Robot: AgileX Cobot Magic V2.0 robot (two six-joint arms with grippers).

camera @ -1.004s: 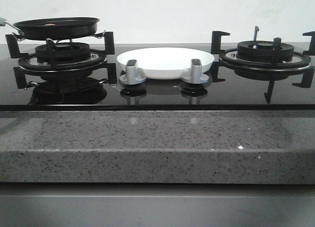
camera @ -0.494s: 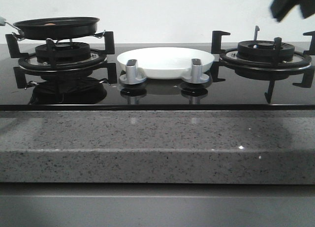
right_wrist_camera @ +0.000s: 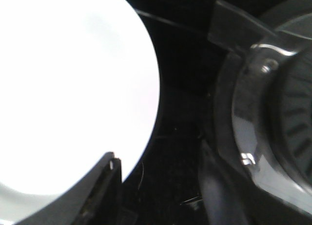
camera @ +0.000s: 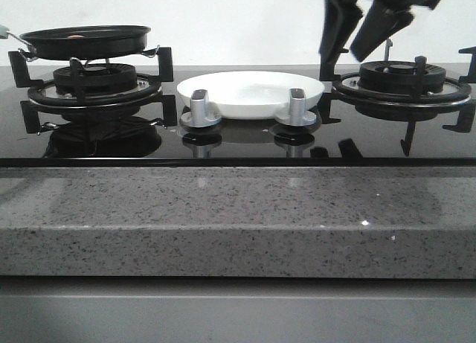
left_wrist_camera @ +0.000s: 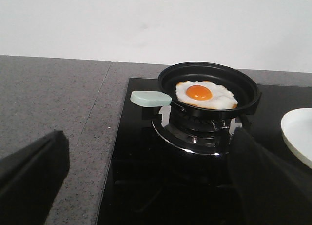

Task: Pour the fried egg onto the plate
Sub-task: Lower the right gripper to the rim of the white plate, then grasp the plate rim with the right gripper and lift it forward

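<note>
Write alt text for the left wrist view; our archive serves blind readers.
A fried egg lies in a black frying pan on a gas burner, the pan's pale green handle pointing toward the grey counter. A white plate edges in beside.

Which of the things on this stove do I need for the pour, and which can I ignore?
Needed: fried egg; frying pan holding it, on the left burner; plate; right gripper, open above the stove.

Ignore: right burner; two silver knobs; granite counter.
</note>
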